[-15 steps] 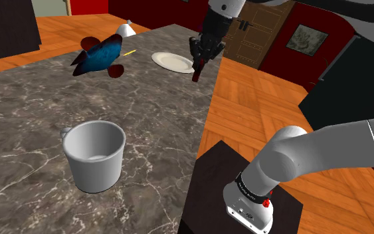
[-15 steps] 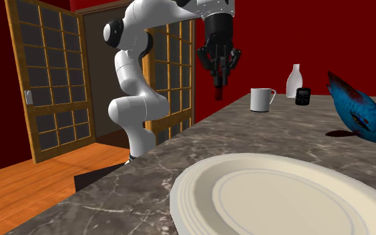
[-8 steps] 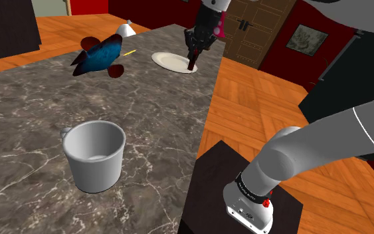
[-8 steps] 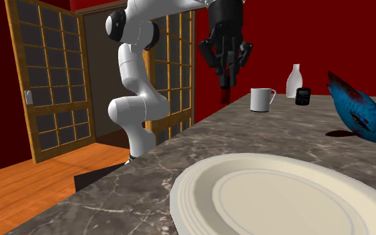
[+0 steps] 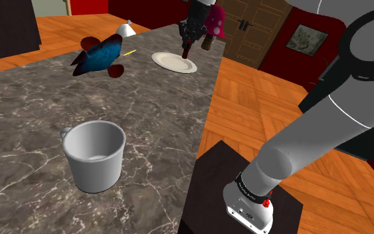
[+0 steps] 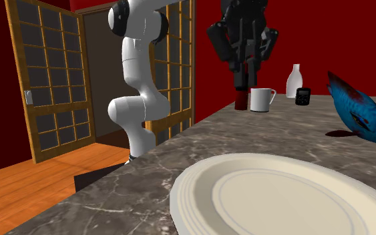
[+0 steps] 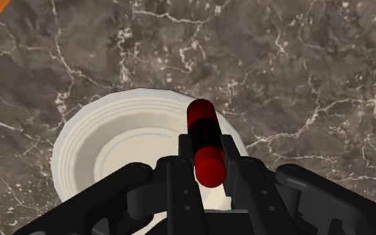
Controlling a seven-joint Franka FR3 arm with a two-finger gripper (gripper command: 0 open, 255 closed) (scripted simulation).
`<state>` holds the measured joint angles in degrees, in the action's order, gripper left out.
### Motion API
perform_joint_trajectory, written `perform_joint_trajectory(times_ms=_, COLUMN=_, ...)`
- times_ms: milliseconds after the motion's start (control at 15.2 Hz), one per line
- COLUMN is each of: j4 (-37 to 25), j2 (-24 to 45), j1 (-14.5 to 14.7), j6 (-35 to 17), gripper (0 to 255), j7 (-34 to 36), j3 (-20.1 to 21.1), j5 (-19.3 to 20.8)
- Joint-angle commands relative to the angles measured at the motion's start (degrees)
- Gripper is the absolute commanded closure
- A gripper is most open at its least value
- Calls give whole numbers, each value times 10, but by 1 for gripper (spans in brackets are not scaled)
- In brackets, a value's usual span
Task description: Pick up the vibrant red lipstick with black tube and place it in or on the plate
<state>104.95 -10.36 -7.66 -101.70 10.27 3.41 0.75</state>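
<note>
- Tool (image 7: 205,159) clenched on the red-and-black lipstick (image 7: 202,127), which I see hanging in the air over the white plate (image 7: 79,143) on the bench (image 7: 300,67).
- Lipstick's long axis points down out of the tool toward the plate below; I judge a straight descent, then release.

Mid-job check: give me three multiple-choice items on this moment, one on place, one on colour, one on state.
1. Where is the lipstick? A) over the plate B) in a drawer C) on a shelf
2. The plate's colour? A) blue B) cream-white C) black
3. The pincer is: A) open, empty B) shut on the lipstick C) shut on nothing
1 A: the wrist view shows the plate beneath it. 2 B: its rim is pale. 3 B: both fingers clasp the tube.
</note>
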Motion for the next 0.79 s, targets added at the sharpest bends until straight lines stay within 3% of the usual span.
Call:
perform_joint_trajectory(times_ms=0, j4=-47, j2=41, j1=-5, j6=6, gripper=255, j7=-12, j3=-7, j5=2)
perform_joint_trajectory(times_ms=594, j4=-315, j2=247, j1=-32, j6=67, gripper=255, j7=-63, j3=-30, j5=-1)
perform_joint_trajectory(times_ms=726, j4=-291, j2=241, j1=-32, j6=48, gripper=255, j7=-63, j3=-30, j5=-1)
